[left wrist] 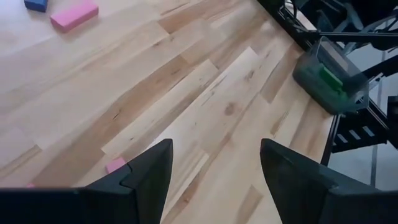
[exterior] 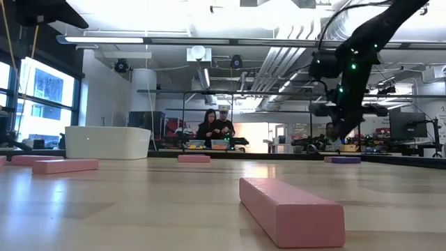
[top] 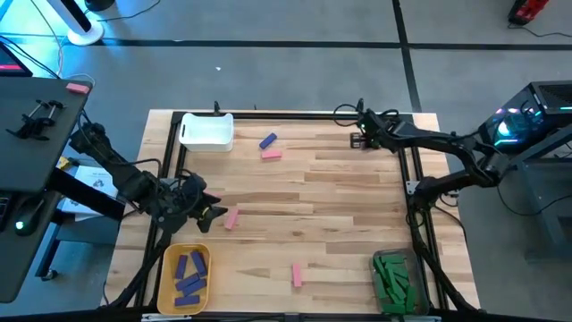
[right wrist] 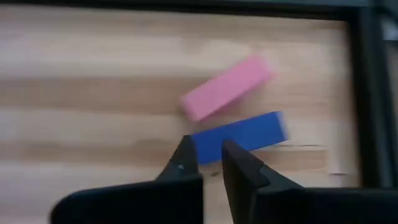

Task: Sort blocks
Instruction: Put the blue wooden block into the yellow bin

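Note:
Loose blocks lie flat on the wooden table: a purple block (top: 267, 140) and a pink block (top: 272, 155) at the far middle, a pink block (top: 231, 218) at the left, and a pink block (top: 296, 275) near the front. My left gripper (top: 210, 213) stands open beside the left pink block (left wrist: 115, 165) and touches nothing. My right gripper (top: 362, 139) hangs above the table's far right. Its fingers (right wrist: 186, 155) are drawn almost together with nothing between them, and the purple block (right wrist: 239, 134) and a pink block (right wrist: 227, 87) lie ahead of them.
A white bin (top: 207, 131) stands at the far left. A yellow bin (top: 185, 277) with purple blocks is at the near left, and a clear bin (top: 395, 282) with green blocks at the near right. Black frame rails (top: 413, 179) run along the table's sides. People stand in the room behind.

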`<state>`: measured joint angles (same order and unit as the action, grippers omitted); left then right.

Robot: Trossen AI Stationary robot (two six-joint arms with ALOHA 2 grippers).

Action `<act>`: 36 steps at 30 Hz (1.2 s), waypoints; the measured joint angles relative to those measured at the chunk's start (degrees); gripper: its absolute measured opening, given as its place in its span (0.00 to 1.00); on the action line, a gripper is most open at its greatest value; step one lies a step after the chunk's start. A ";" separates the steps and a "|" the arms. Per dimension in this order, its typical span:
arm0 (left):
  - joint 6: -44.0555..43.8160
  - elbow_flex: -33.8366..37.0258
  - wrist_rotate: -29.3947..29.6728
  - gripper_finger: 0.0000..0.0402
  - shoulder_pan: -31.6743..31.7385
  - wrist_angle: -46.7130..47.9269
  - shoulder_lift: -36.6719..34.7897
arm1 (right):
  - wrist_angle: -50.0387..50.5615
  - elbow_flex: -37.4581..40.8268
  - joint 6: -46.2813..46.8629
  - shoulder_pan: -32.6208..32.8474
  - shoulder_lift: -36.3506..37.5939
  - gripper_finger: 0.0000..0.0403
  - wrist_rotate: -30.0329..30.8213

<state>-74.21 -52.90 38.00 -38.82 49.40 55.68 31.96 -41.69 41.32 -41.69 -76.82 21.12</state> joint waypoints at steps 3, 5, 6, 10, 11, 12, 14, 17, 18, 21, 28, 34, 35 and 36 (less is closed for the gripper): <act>0.64 0.00 0.13 0.57 0.25 0.00 0.02 | -0.15 2.03 1.45 -1.17 0.00 0.01 0.79; 0.57 0.00 0.15 0.57 0.26 0.00 0.02 | -0.04 3.94 3.56 -1.44 -0.02 0.01 0.71; 0.55 0.00 0.14 0.57 0.26 0.00 0.02 | -0.58 4.85 3.93 -1.44 -0.02 0.01 0.99; 0.42 0.00 0.21 0.57 0.26 0.00 0.02 | -5.45 7.96 5.68 -1.44 -0.02 0.00 2.33; 0.39 0.00 0.34 0.57 0.26 0.00 0.02 | -6.70 8.27 5.60 -1.44 -0.02 0.00 2.50; 0.35 0.00 0.65 0.57 0.24 0.01 0.02 | -8.00 8.43 5.16 -1.36 -0.02 0.00 2.58; 0.36 0.00 0.74 0.57 0.24 0.00 0.02 | -9.77 8.46 4.91 -1.31 -0.02 0.00 2.54; 0.35 0.00 0.83 0.57 0.24 0.00 0.02 | -10.53 8.44 4.29 -1.53 -0.02 0.00 2.69; 0.35 0.00 0.83 0.57 0.26 0.00 0.02 | -10.54 8.46 4.33 -1.83 -0.02 0.00 2.69; 0.35 0.00 1.05 0.57 0.24 0.01 0.02 | -10.51 8.46 4.45 -2.56 -0.02 0.00 2.93; 0.35 0.00 1.57 0.57 1.10 0.03 0.02 | -10.53 8.46 4.75 -3.65 -0.02 0.00 2.93; 0.37 0.00 1.65 0.57 2.83 0.03 0.02 | -12.75 8.46 4.84 -3.69 -2.98 0.00 0.60; 0.40 0.00 1.66 0.57 3.04 0.03 0.03 | -13.76 8.44 5.09 -3.69 -4.16 0.00 0.48; 0.41 0.00 1.66 0.57 3.27 0.03 0.02 | -14.91 8.32 5.25 -3.67 -5.08 0.00 0.69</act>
<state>-73.80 -52.90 39.66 -35.55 49.43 55.70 17.05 -33.37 46.57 -45.36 -81.90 21.81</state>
